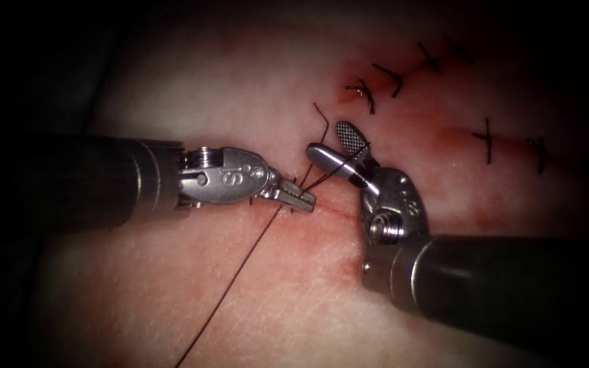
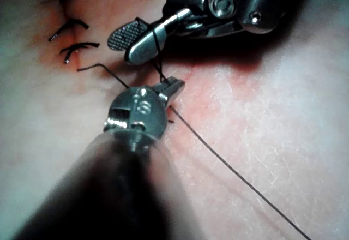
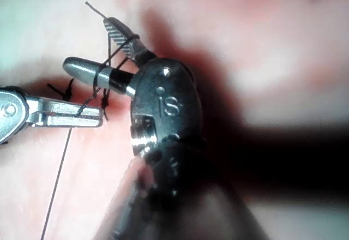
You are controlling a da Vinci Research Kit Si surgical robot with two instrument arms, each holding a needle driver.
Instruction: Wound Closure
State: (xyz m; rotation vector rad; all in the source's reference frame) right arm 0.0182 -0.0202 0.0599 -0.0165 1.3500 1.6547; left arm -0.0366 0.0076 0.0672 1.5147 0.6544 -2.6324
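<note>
On the tissue (image 1: pixel 192 88), my left tool (image 1: pixel 306 199) lies over the thin red cut (image 1: pixel 339 212), jaws shut on the dark thread (image 1: pixel 240 272) beside a stitch. From there the long strand runs down across the tissue toward the near edge. My right tool (image 1: pixel 326 139) comes in from the lower right with its jaws open. Thread is wound around both open jaws, as the right wrist view shows at the right tool (image 3: pixel 89 43) and the left tool (image 3: pixel 95 119). A short free thread end (image 1: pixel 322 116) curls up beyond them. In the left wrist view the left tool (image 2: pixel 174 84) sits just below the right tool (image 2: pixel 121 49).
Several finished stitches with cut ends (image 1: pixel 366 94) cross a closed cut at the upper right, and two more stitches (image 1: pixel 489 140) lie on another cut further right. Red fluid stains the tissue around them and near the right tool's wrist (image 1: pixel 349 262).
</note>
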